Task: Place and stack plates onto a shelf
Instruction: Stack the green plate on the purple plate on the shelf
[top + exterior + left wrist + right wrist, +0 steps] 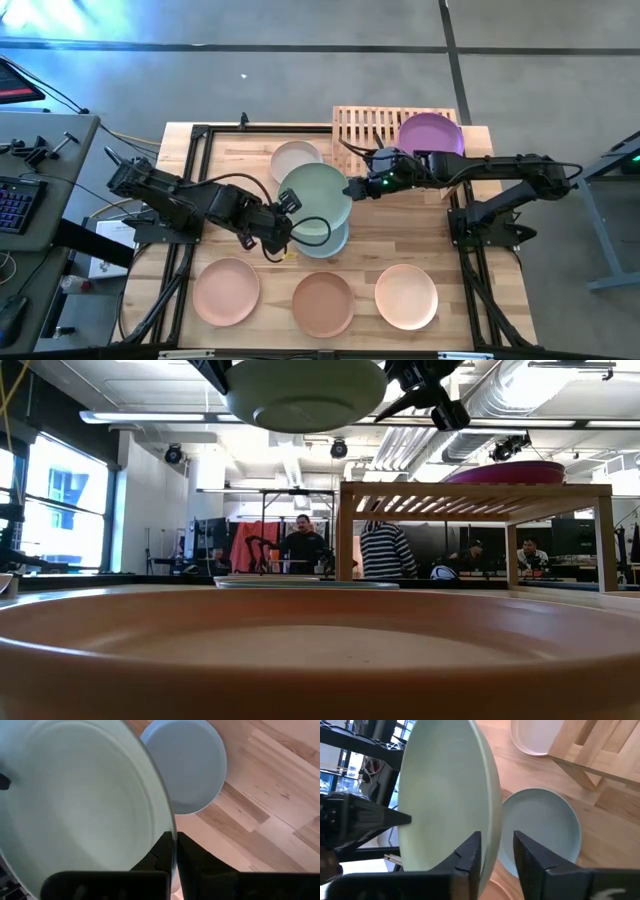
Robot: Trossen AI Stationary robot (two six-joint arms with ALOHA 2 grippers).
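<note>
While the terracotta plate (320, 650) fills the low view's foreground, a smooth matte disc on the plank table (470, 270), the peach plate (227, 291) and cream plate (406, 296) flank it. Mid-table, the mint plate (315, 195) is lifted above the grey-teal plate (325, 236). Left gripper (175, 852) is clamped on its rim. Right gripper (497, 852) straddles the opposite rim, fingers just apart from it, not pinching. Farther back: a pale plate (295, 160) flat, then the slatted wood shelf (365, 125) carrying the purple plate (432, 135).
</note>
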